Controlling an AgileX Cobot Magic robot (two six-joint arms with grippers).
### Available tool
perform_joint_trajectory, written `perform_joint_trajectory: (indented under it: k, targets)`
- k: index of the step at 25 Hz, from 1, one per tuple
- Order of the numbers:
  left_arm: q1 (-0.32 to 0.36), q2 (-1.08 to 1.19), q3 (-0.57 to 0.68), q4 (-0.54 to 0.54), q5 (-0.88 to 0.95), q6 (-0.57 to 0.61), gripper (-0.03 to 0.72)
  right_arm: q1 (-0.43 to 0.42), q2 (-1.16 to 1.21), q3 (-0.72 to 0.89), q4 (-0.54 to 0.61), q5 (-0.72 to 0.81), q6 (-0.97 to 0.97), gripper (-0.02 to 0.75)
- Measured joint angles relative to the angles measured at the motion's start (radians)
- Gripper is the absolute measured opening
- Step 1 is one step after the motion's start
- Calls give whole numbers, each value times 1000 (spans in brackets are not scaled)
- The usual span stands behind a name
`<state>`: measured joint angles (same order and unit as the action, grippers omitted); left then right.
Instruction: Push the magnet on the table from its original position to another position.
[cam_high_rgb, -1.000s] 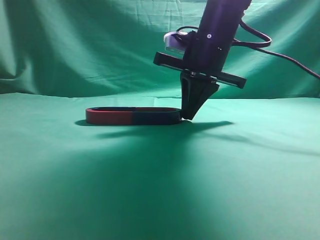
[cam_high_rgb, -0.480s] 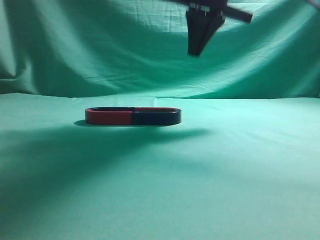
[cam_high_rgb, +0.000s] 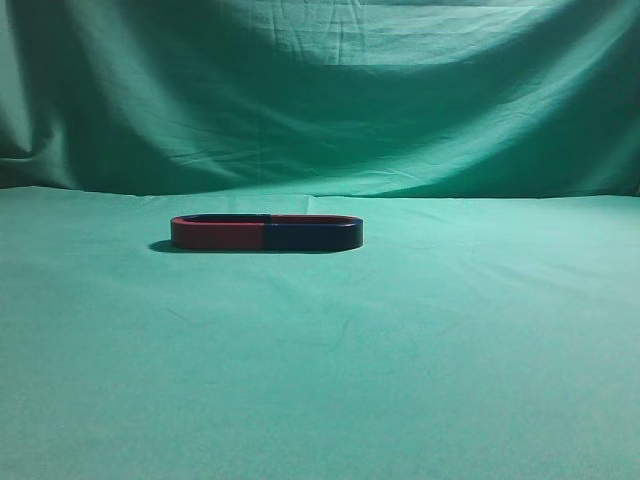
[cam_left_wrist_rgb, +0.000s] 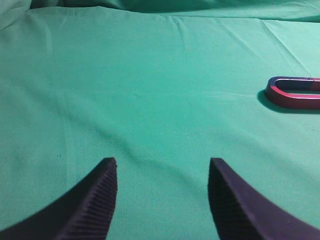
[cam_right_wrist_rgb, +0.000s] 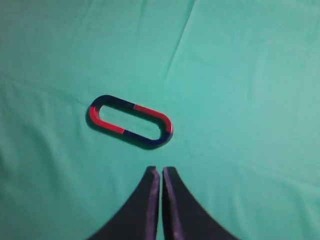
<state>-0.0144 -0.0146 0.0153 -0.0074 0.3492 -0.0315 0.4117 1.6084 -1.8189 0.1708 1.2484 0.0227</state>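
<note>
Exterior view is showing you the magnet (cam_high_rgb: 266, 233) lying flat on the green-covered tabletop (cam_high_rgb: 450, 340), toward the far edge and a little left of the middle. It is a slim oval loop, its sections alternating red and dark blue, with the cloth showing through its open centre. Nothing is touching it. Your left gripper (cam_left_wrist_rgb: 162, 200) is sitting with its fingers (cam_left_wrist_rgb: 95, 200) spread wide and holding nothing, the magnet lying well apart at the right edge of that view. Your right gripper (cam_right_wrist_rgb: 161, 200) is hanging above the cloth with its fingers (cam_right_wrist_rgb: 145, 210) pressed almost together, gripping nothing, the magnet lying apart from the tips.
</note>
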Motion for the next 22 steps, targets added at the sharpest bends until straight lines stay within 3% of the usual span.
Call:
perform_joint_trajectory:
  k: [13, 22]
  targets:
    - [0, 0, 0, 0, 0, 0, 372, 0, -712, 679, -21, -55, -11, 0]
    - [0, 0, 0, 0, 0, 0, 372, 0, -1131, 927, -22, -94, -100, 0]
